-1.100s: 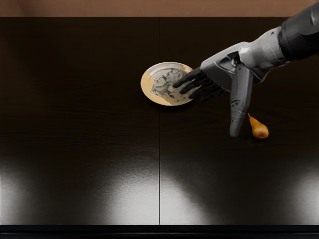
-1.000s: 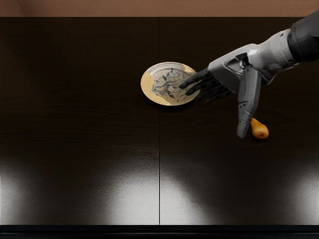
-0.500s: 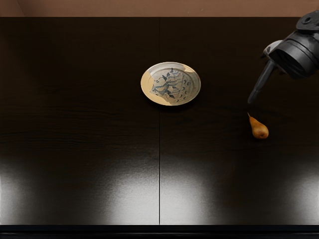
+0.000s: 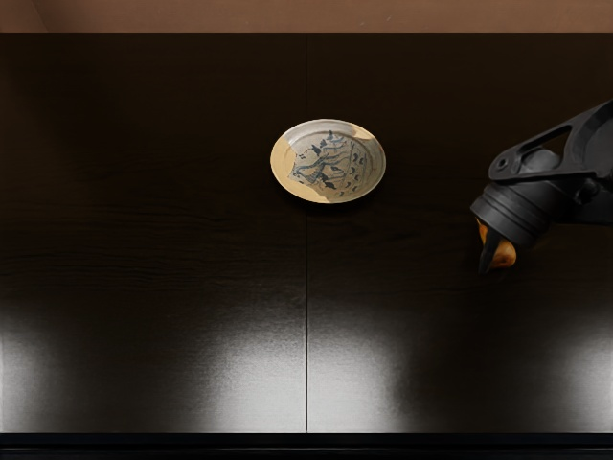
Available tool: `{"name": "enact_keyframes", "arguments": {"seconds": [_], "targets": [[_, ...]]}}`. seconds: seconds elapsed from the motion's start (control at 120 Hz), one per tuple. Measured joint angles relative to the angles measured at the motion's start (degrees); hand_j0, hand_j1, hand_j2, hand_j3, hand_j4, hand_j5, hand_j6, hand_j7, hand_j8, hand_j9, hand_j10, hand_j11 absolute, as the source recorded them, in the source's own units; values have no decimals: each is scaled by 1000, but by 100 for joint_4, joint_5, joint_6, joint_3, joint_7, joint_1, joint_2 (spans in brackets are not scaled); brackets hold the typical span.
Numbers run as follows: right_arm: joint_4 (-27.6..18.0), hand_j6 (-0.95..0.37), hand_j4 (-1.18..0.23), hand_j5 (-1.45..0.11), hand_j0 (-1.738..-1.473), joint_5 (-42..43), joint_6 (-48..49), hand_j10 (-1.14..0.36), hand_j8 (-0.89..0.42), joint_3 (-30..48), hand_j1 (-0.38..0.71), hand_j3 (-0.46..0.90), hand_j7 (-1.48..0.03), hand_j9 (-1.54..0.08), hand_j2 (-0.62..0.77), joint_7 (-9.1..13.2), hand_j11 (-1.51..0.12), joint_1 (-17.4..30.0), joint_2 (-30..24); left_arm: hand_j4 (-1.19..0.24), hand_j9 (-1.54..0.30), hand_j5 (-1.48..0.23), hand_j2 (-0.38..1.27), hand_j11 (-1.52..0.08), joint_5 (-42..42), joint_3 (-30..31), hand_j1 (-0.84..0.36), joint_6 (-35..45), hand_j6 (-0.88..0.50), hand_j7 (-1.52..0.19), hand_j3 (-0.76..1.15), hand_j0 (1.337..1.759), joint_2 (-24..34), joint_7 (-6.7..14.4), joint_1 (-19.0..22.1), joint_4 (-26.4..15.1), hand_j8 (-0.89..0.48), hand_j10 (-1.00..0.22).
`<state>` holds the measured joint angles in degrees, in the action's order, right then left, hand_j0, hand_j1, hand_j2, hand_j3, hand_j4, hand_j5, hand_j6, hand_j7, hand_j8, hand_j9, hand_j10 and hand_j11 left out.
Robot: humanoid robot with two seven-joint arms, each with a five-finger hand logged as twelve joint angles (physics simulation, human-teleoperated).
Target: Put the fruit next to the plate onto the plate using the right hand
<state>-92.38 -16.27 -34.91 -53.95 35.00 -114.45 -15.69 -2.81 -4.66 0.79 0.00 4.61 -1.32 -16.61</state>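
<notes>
Table [image 4: 153,240]: dark, glossy, with a seam running front to back down the middle.
Left arm: nowhere in view.
Plate [image 4: 328,160]: round, patterned, pale-rimmed; across the seam, mostly to its right, toward the far side; nothing on it.
Pear [image 4: 507,255]: lying on the table well right of the plate and nearer the front edge; only orange slivers visible past the hand.
Pear axis: apparently slanted, narrow end pointing far-left toward the plate and fat end near-right; judged from two small patches, so not certain.
Right hand [image 4: 492,253]: low over the pear, entering from the right edge; a dark tip pointing down, overlapping the pear's left flank.
Finger state: cannot tell; mostly hidden behind the dark wrist housing, seen nearly end-on.
Contact: cannot tell whether touching or just above.
Key relation: pear directly beneath and slightly right of the hand; no sideways reach needed, only a close around the fat end.
Step in hand: probably the grasp, fruit not yet lifted.
After that: carry far-left to the plate.
</notes>
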Motion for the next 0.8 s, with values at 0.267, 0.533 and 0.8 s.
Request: {"name": "enact_keyframes", "arguments": {"seconds": [0.267, 0.533, 0.8], "targets": [[679, -25, -25, -32, -1658, 41, -8, -25, -25, 163, -320, 0, -32, -32, -4, 0, -32, 748, 70, -4, -5, -5, 1, -5, 0, 0, 344, 0, -4, -5, 0, 1658, 0, -2, 1, 0, -4, -4], [1426, -57, -56, -73, -1658, 213, -9, -56, -56, 201, -282, 0, -72, -73, -11, 0, -72, 1468, 70, -4, -5, -5, 1, -5, 0, 0, 344, 0, -4, -5, 0, 1658, 0, 1, 5, 0, -4, -4], [1818, -166, -166, -215, -1658, 304, -9, -166, -166, 367, -151, 0, -215, -215, -32, 0, -215, 1784, 19, -4, -5, -5, 1, -5, 1, 0, 344, 0, -4, -5, 0, 1658, 0, 1, 4, 0, -4, -4]]}}
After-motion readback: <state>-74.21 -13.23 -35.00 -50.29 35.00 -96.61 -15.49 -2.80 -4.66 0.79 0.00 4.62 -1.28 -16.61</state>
